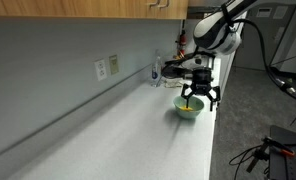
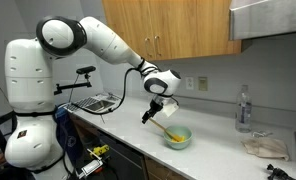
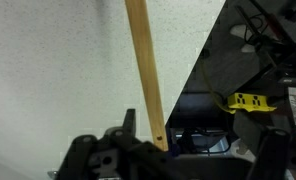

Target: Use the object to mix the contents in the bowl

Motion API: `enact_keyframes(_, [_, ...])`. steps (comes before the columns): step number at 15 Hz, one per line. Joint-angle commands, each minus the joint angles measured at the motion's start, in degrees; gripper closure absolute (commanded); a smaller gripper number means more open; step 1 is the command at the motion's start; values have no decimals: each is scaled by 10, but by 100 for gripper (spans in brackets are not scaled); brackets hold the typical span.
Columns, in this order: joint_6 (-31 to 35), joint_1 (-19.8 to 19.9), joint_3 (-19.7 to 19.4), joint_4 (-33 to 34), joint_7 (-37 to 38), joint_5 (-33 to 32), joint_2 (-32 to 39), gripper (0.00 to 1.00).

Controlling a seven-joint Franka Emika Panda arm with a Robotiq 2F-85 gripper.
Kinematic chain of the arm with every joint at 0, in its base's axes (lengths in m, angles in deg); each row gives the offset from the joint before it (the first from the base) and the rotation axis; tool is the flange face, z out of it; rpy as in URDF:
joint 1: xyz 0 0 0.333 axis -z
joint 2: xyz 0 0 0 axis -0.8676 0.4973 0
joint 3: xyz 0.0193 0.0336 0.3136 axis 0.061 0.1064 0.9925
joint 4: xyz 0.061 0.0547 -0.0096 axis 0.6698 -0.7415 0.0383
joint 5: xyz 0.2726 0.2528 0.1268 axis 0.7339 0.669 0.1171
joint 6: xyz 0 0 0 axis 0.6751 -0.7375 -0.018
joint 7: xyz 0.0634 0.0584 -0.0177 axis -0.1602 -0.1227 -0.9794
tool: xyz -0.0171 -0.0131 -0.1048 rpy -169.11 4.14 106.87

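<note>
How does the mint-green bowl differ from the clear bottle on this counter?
The bowl is low, wide, opaque pale green; the bottle is tall, narrow and clear. The bowl sits near the counter's front edge close to the gripper, the bottle back by the wall. Both stand upright on the counter.

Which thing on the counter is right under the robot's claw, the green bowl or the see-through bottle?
Neither. The gripper hangs off to the bowl's side, while the clear bottle stands farther along by the wall.

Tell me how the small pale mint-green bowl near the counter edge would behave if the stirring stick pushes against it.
The small pale mint-green bowl looks light, so it would probably slide on the smooth white countertop. It sits close to the counter's front edge, so a sideways push from the thin wooden stick might carry it off.
</note>
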Motion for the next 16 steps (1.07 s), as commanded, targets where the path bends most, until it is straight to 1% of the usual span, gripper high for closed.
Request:
enact_keyframes(1, [-1, 9, 9, 1, 2, -3, 0, 0])
enact_keyframes(4, [-1, 9, 9, 1, 2, -3, 0, 0])
enact_keyframes(14, [-11, 16, 21, 49, -36, 10, 42, 0])
enact_keyframes(15, [-11, 17, 22, 54, -36, 10, 46, 6])
enact_keyframes(16, [-11, 18, 24, 58, -37, 10, 50, 26])
